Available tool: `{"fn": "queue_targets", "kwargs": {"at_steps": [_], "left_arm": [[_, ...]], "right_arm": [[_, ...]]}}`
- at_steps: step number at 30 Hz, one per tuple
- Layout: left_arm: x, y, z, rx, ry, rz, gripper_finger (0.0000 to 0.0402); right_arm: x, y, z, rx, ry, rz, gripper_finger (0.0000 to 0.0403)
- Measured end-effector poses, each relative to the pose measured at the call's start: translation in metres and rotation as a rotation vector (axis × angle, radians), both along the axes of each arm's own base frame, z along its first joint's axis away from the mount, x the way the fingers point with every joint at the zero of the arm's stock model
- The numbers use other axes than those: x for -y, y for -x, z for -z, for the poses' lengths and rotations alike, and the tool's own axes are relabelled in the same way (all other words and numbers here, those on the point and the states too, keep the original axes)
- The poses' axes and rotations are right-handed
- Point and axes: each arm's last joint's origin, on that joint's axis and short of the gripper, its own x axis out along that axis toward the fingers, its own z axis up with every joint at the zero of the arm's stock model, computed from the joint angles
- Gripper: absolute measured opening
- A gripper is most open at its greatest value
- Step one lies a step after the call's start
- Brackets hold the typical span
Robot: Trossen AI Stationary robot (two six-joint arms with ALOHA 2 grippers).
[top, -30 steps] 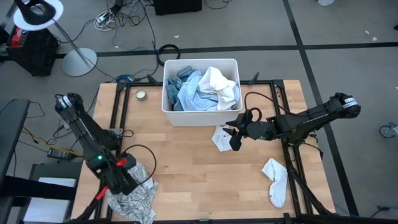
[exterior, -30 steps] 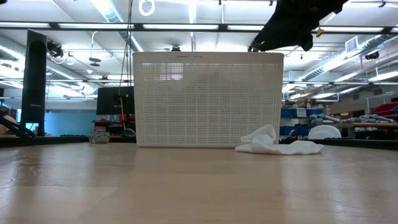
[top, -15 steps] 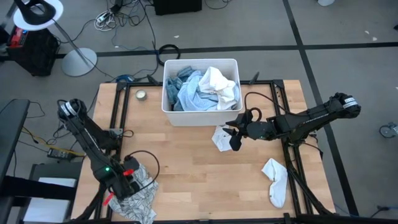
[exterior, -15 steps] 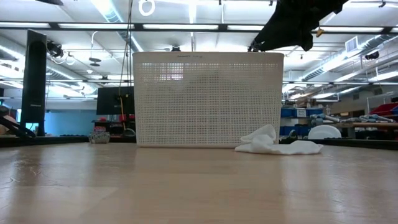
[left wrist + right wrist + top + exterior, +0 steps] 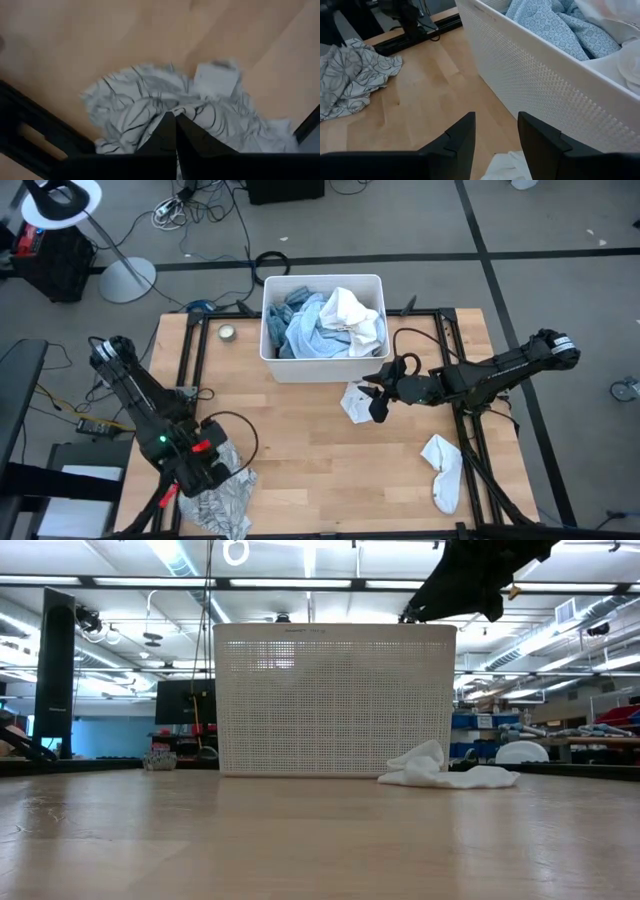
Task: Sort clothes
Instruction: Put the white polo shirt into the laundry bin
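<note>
The white-grey patterned top (image 5: 225,500) lies crumpled at the table's near left corner. My left gripper (image 5: 218,473) is down on it and shut; in the left wrist view its fingertips (image 5: 173,119) meet in the cloth (image 5: 130,100). Beside the tub's near right corner my right gripper (image 5: 378,406) hangs open above a white sock (image 5: 352,402), touching nothing. A second white sock (image 5: 442,470) lies near the right edge. Light-blue shirts (image 5: 305,330) and a white garment (image 5: 350,310) fill the white tub (image 5: 322,370). My left gripper pinches a raised fold of the patterned top (image 5: 150,125) between its two fingers, roughly at the heap's middle. The fingers come from above, pointing down. One layer or several, I cannot tell. The rest of the top lies slack on the table around them.
A small round tin (image 5: 227,332) sits at the far left of the table. Black frame rails (image 5: 195,370) run along the left and right sides. The tub (image 5: 335,700) stands at the far middle. Bare wood lies between the two grippers.
My left gripper has dipped onto the patterned top and shut on it, then come up slightly. The cloth has bunched together under the fingers and looks narrower than before. My right arm has kept still.
</note>
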Motion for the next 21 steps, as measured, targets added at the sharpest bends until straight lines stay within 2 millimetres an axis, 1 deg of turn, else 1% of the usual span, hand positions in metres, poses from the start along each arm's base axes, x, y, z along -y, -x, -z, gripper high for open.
{"fn": "queue_targets", "kwargs": {"at_steps": [3, 9, 13, 21], "left_arm": [[-0.007, -0.002, -0.026, 0.053, -0.072, -0.015, 0.0001], [-0.025, -0.01, -0.069, 0.158, -0.191, -0.012, 0.0], [-0.039, -0.02, -0.093, 0.23, -0.263, 0.011, 0.0], [-0.067, -0.037, -0.129, 0.326, -0.393, 0.074, 0.0]], "right_arm": [[0.0, 0.0, 0.0, -0.001, 0.0, 0.0, 0.0148], [0.0, 0.0, 0.0, -0.001, 0.0, 0.0, 0.0148], [0.0, 0.0, 0.0, -0.001, 0.0, -0.001, 0.0148], [0.0, 0.0, 0.0, -0.001, -0.003, -0.003, 0.0148]]}}
